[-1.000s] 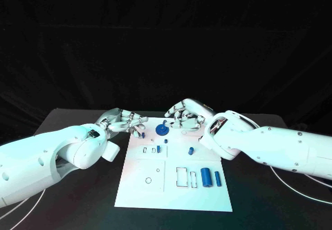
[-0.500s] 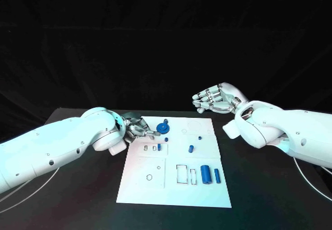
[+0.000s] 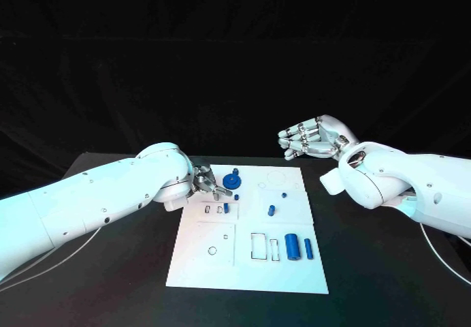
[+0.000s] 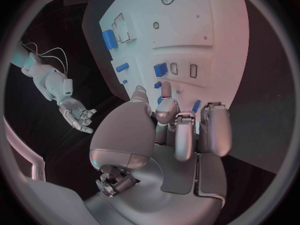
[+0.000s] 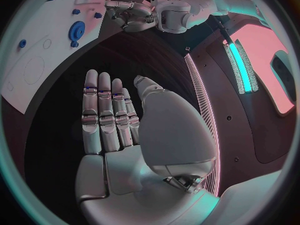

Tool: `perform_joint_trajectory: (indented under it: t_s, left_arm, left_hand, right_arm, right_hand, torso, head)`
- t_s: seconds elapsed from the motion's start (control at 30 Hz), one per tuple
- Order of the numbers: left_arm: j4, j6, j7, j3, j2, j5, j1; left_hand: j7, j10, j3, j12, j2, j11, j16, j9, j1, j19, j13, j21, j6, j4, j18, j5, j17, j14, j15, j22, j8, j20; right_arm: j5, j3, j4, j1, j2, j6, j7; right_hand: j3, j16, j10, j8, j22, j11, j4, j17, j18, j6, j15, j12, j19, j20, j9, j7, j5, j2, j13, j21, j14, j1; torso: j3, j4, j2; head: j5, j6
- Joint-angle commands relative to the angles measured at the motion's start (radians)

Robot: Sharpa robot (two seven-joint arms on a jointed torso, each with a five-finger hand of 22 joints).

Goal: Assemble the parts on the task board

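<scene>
One white board mid-table with about eight blue parts on it: a gear at the far edge, two cylinders near the front, the rest small pegs and blocks. Black table, black backdrop behind. Left hand sits low at the board's far-left corner beside the gear, fingers curled, can't tell if it grips anything; right hand is raised off the board's far-right corner, fingers straight together, palm empty.
</scene>
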Motion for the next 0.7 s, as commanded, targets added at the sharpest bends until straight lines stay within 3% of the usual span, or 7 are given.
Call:
perform_joint_trajectory:
  t_s: [0.03,0.37,0.7]
  left_arm:
    - [-0.02,0.066,-0.038,-0.002,0.021,-0.045,0.002]
    - [-0.078,0.098,-0.043,-0.009,0.068,-0.056,0.002]
    - [-0.099,0.13,-0.044,-0.014,0.095,-0.052,0.001]
  left_hand:
    - [0.002,0.003,-0.007,0.003,0.002,0.0,0.003,0.005,-0.011,0.009,-0.001,0.005,-0.007,0.0,-0.015,0.0,0.263,0.105,-0.005,0.005,0.005,0.003]
    - [0.002,-0.002,-0.008,-0.001,0.003,0.001,0.003,0.011,-0.012,0.013,-0.005,0.01,-0.012,0.0,-0.017,0.0,0.263,0.105,-0.004,0.015,0.006,0.003]
    - [0.003,-0.006,-0.006,-0.004,0.007,0.001,0.003,0.021,-0.005,0.015,-0.006,0.014,-0.017,-0.001,-0.018,0.001,0.263,0.105,-0.003,0.022,0.009,0.004]
  right_arm:
    - [0.011,0.0,0.0,0.0,0.0,0.007,0.015]
    - [0.012,-0.001,-0.002,0.0,0.0,0.003,0.013]
    - [0.013,-0.001,-0.004,-0.001,0.002,0.004,0.012]
  right_hand:
    - [0.0,-0.007,-0.001,-0.005,0.001,0.008,-0.006,-0.004,-0.008,-0.002,0.006,-0.005,-0.01,0.004,-0.002,0.01,0.004,-0.004,-0.004,0.005,-0.004,-0.012]
    - [-0.002,-0.02,-0.003,-0.007,0.002,0.011,-0.009,-0.011,-0.009,-0.005,0.011,-0.01,-0.023,0.008,-0.003,0.013,0.007,-0.003,-0.011,0.004,-0.008,-0.019]
    - [-0.003,-0.027,-0.006,-0.008,0.003,0.013,-0.011,-0.015,-0.009,-0.008,0.013,-0.012,-0.03,0.01,-0.004,0.014,0.014,-0.002,-0.015,0.004,-0.009,-0.023]
  torso:
    - [-0.0009,0.0004,0.002]
    - [-0.0015,-0.0003,0.002]
    - [-0.0003,0.0002,0.001]
  head:
    - [-0.002,-0.004]
    - [0.004,-0.01]
    - [0.001,-0.017]
